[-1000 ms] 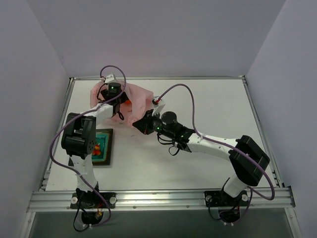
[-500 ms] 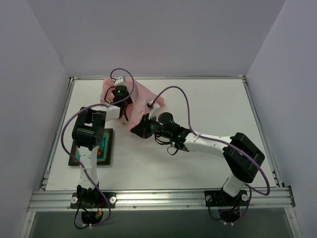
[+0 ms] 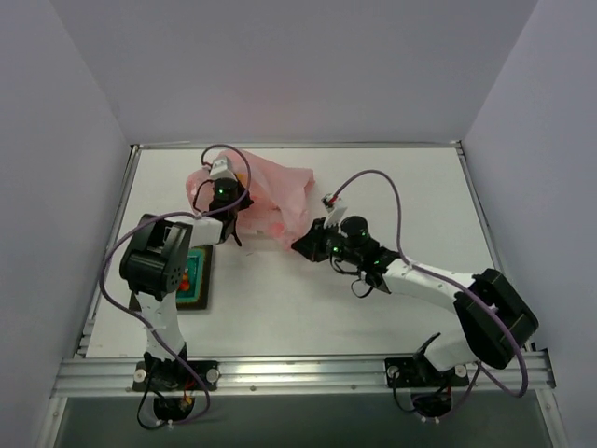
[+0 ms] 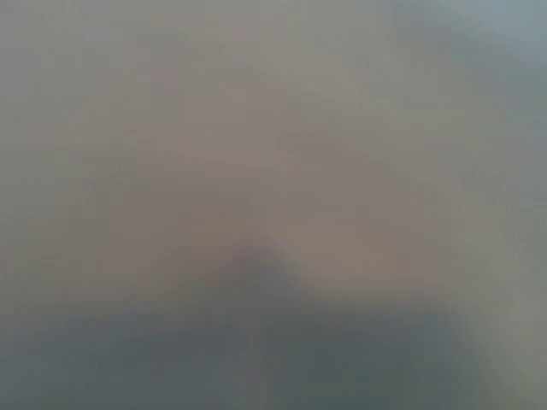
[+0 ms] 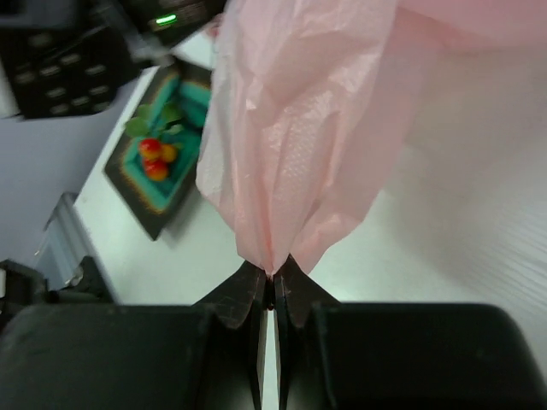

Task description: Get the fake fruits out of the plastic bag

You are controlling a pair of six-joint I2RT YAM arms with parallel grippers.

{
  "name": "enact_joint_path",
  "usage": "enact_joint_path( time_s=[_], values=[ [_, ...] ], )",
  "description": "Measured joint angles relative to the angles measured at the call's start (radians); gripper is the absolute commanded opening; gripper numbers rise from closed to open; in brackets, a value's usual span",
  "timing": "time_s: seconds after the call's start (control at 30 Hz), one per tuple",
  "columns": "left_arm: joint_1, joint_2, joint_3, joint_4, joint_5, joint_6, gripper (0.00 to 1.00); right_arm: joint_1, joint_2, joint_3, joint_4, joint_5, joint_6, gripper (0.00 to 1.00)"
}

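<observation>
The pink plastic bag lies at the back left of the table, stretched toward the right. My right gripper is shut on a bunched corner of the plastic bag, seen from above at the right gripper. My left gripper is pushed into the bag's left side, its fingers hidden by the film. The left wrist view is a pinkish-grey blur that shows nothing. Red and orange fake fruits with a green piece lie in the dark tray. Some fruits inside the bag are visible.
The dark square tray with a teal inside sits at the left, partly under the left arm. Purple cables loop above both arms. A metal rail runs along the table's near edge, and plain walls stand round the other sides.
The right gripper has pulled the bag's corner to the right, stretching the bag out. The left gripper has shifted inside the bag and gone from open to shut.
</observation>
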Motion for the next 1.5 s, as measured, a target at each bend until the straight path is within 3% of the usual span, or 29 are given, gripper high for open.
enact_joint_path(
  time_s=[0.13,0.23,0.3,0.33,0.43,0.53,0.83,1.0,1.17,1.33,1.5],
  values=[
    [0.004,-0.145,-0.120,0.019,-0.044,-0.002,0.02,-0.141,-0.131,-0.102,-0.073,0.013,-0.017,0.00],
    [-0.001,-0.218,-0.187,0.075,-0.047,-0.022,0.02,-0.167,-0.203,-0.135,-0.128,0.018,-0.027,0.04],
    [-0.011,-0.243,-0.228,0.102,-0.047,-0.035,0.02,-0.164,-0.242,-0.147,-0.161,0.015,-0.031,0.20],
    [-0.019,-0.246,-0.245,0.105,-0.046,-0.040,0.02,-0.162,-0.265,-0.152,-0.183,0.019,-0.035,0.41],
    [-0.043,-0.245,-0.267,0.085,-0.043,-0.048,0.02,-0.160,-0.315,-0.152,-0.237,0.053,-0.044,0.70],
    [-0.070,-0.247,-0.268,0.065,-0.042,-0.054,0.02,-0.160,-0.339,-0.110,-0.322,0.121,-0.060,0.79],
    [-0.158,-0.255,-0.146,-0.071,-0.056,-0.034,0.02,-0.155,-0.316,0.212,-0.509,0.263,-0.183,0.82],
    [-0.159,-0.242,-0.063,-0.115,-0.090,-0.034,0.02,-0.093,-0.148,0.478,-0.583,0.258,-0.339,0.89],
    [-0.142,-0.221,-0.017,-0.148,-0.118,-0.026,0.02,-0.031,0.007,0.586,-0.666,0.188,-0.514,0.95],
    [-0.111,-0.195,-0.003,-0.161,-0.118,-0.018,0.02,-0.061,0.174,0.685,-0.723,0.188,-0.603,0.97],
    [-0.085,-0.157,0.003,-0.161,-0.100,-0.016,0.02,-0.124,0.411,0.891,-0.733,0.251,-0.622,0.98]
  ],
)
